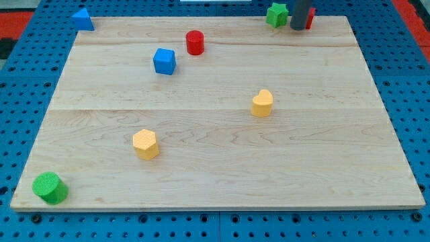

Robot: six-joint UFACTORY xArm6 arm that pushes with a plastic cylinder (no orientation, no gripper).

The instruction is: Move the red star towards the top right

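The red star point(310, 17) sits at the top edge of the board, near the view's top right, and shows only as a red sliver behind the dark rod. My tip point(296, 28) rests on the board right against the star's left side, between it and a green star point(276, 14). The rod hides most of the red star.
The wooden board point(215, 175) also carries a red cylinder point(195, 42), a blue cube point(164, 60), a blue triangle point(82, 19) at the top left corner, a yellow heart-like block point(262, 103), a yellow hexagon point(146, 144) and a green cylinder point(50, 187) at the bottom left corner.
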